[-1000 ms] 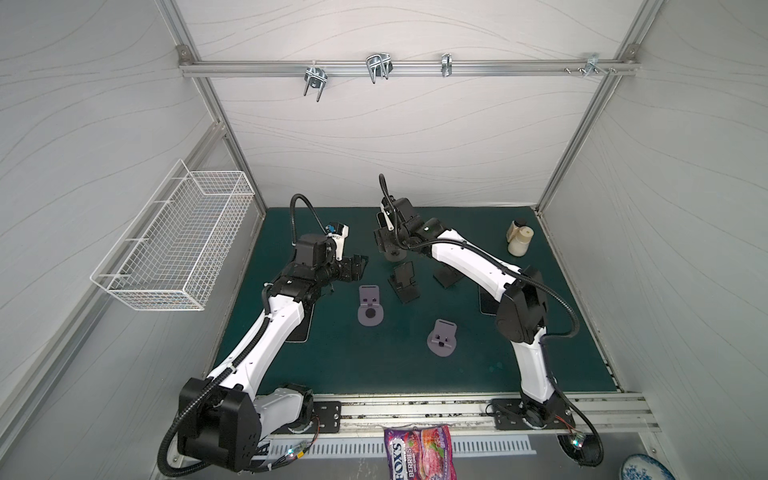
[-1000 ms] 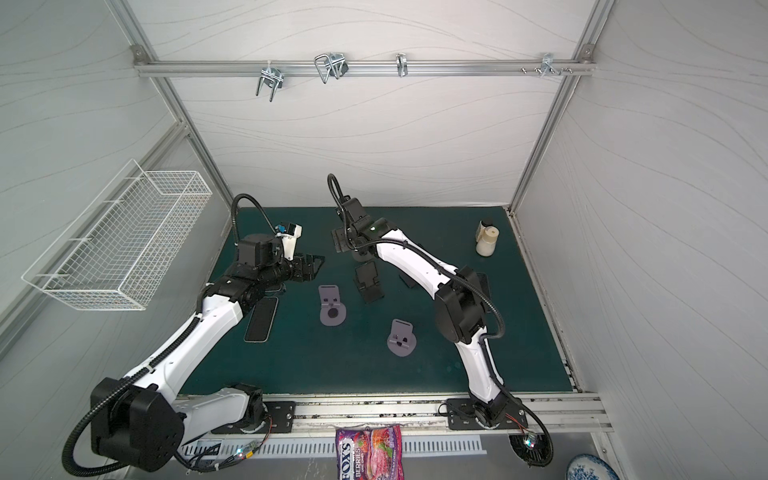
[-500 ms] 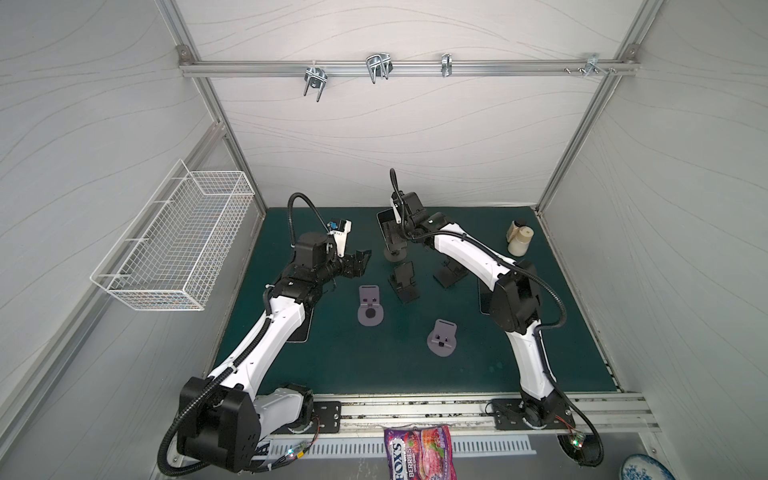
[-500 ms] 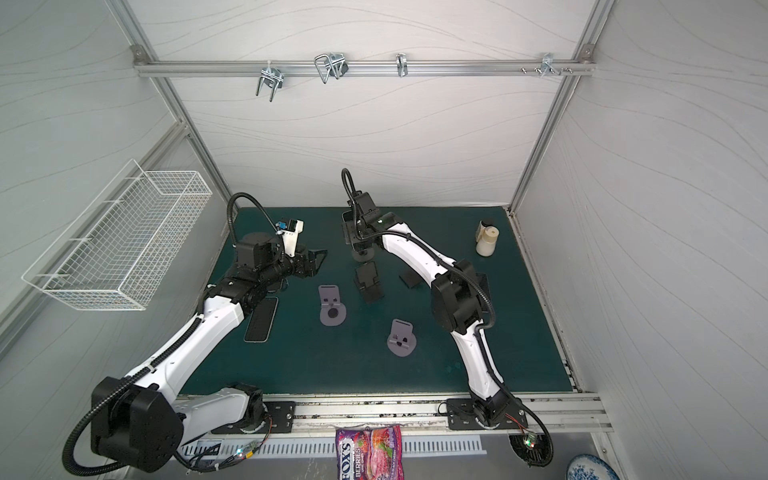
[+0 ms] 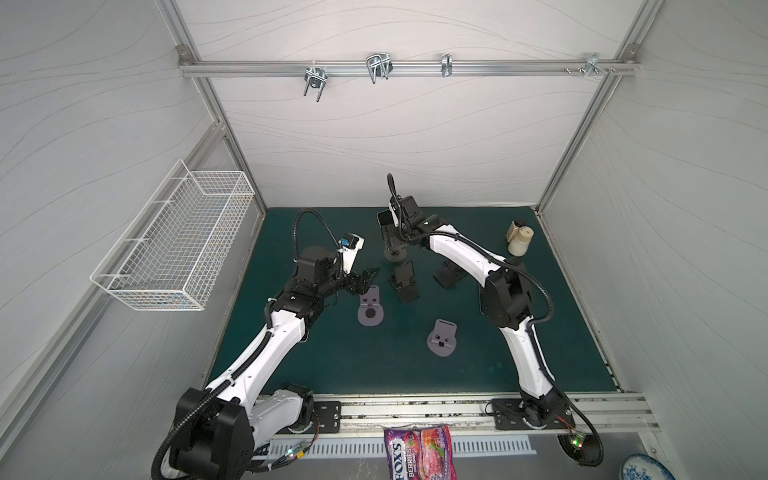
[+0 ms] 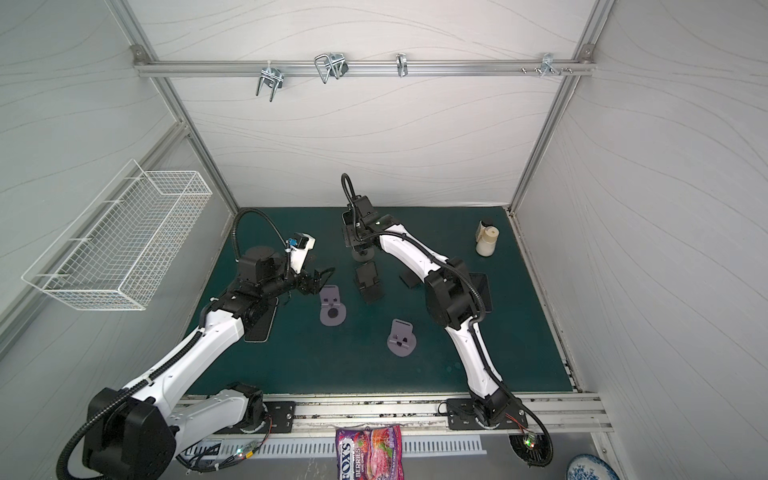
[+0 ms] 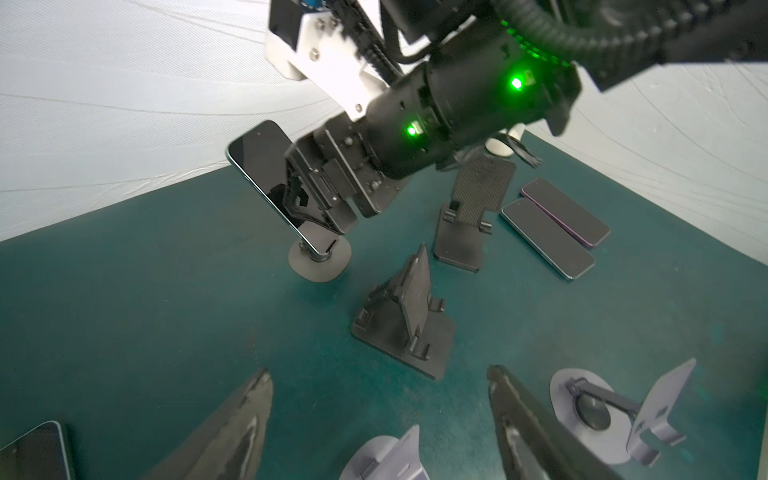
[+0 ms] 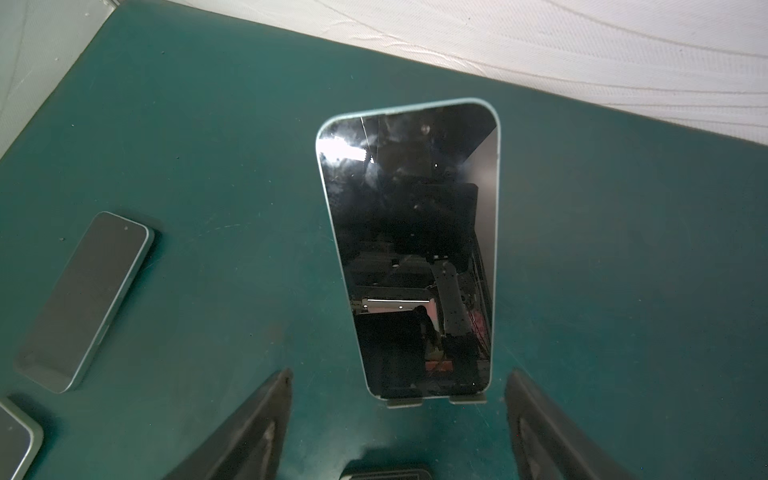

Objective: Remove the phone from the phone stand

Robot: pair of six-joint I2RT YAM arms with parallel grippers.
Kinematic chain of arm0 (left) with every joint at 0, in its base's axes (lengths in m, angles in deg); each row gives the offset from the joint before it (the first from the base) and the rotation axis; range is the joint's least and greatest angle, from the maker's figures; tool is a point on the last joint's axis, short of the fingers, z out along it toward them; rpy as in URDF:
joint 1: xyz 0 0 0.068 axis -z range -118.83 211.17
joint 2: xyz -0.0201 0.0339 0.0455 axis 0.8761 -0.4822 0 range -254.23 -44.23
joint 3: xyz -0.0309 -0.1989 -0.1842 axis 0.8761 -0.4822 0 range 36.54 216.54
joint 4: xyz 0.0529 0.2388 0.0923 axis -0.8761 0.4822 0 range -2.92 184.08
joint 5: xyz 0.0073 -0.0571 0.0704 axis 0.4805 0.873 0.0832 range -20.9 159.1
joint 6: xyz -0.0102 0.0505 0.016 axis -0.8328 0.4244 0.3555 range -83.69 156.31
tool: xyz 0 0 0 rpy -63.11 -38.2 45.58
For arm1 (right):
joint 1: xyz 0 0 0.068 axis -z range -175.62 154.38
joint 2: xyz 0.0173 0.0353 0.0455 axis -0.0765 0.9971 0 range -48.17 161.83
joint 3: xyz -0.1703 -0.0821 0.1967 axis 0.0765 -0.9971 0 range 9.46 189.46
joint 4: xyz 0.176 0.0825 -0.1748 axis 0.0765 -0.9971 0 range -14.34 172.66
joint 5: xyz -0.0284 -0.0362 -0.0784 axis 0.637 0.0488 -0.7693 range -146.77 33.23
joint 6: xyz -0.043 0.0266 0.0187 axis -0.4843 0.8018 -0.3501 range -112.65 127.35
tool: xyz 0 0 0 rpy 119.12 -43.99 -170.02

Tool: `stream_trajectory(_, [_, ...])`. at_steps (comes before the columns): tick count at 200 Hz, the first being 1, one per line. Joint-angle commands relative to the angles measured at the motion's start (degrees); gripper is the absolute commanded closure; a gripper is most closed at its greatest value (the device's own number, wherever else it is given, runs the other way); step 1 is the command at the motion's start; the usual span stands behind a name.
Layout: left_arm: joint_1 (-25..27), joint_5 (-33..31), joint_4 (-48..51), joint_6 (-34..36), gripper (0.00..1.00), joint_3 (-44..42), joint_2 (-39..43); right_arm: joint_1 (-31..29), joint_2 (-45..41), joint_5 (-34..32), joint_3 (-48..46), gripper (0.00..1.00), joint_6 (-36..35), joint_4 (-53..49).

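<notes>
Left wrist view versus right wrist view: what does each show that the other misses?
Left wrist only: the stand's round base, two grey stands, a purple-edged phone lying flat. Right wrist only: the phone's screen face-on, its lower edge on the stand's two lips. Both: that phone on its stand, the right arm's jaws flanking it, the green mat.
</notes>
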Motion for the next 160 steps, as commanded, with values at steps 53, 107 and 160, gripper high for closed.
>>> stream_trajectory(53, [0.77,5.37,1.14,11.37,0.17,-0.92,3.99,1.10,3.29,0.73,3.17,0.17,-1.01,1.71])
stream_trajectory(107, [0.93,4.32,1.43,12.05,0.17,-1.45,5.16,1.48,5.22,1.12,5.04,0.16,-1.90,2.21])
stream_trajectory(160, [1.35,2.94,1.53,14.09,0.17,-3.08,5.26,1.54,7.37,0.96,7.41,0.14,-2.77,2.21])
